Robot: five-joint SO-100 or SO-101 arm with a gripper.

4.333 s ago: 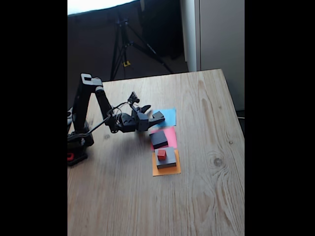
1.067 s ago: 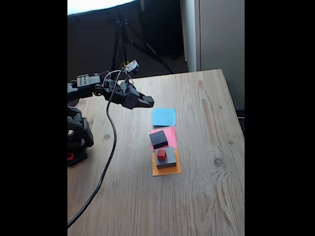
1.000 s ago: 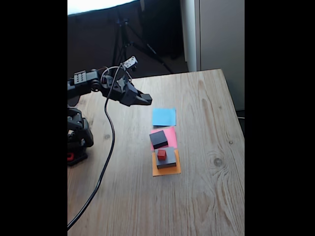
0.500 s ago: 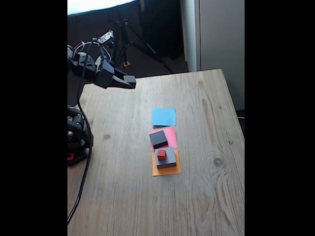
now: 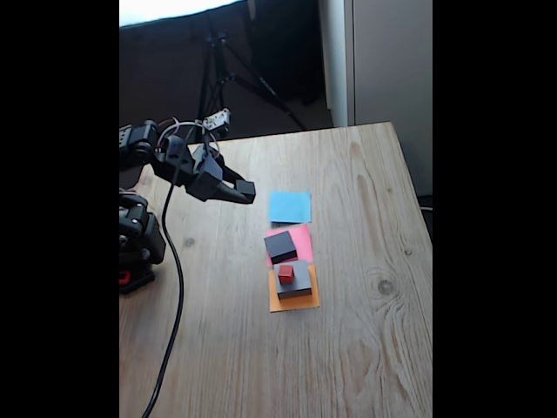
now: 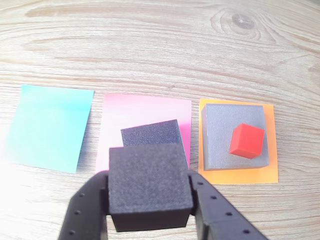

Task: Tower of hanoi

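Note:
In the wrist view my gripper (image 6: 150, 200) is shut on a black foam block (image 6: 150, 175) held above the table. Below it a larger black block (image 6: 150, 134) lies on the pink paper (image 6: 145, 110). A grey block (image 6: 220, 130) sits on the orange paper (image 6: 240, 175) and carries the tiny red cube (image 6: 246, 140). In the fixed view the gripper (image 5: 244, 188) hovers left of the blue paper (image 5: 290, 206), apart from the black block (image 5: 280, 246), the grey block (image 5: 298, 283) and the red cube (image 5: 285, 273).
The blue paper (image 6: 47, 127) is bare. The arm's base (image 5: 139, 244) stands at the table's left edge, with a black cable (image 5: 171, 296) trailing toward the front. A tripod (image 5: 218, 70) stands behind the wooden table (image 5: 365, 348).
The gripper rose from the blue paper with the block and swung up and left. In the last half second it came back down and to the right. The other blocks have not moved.

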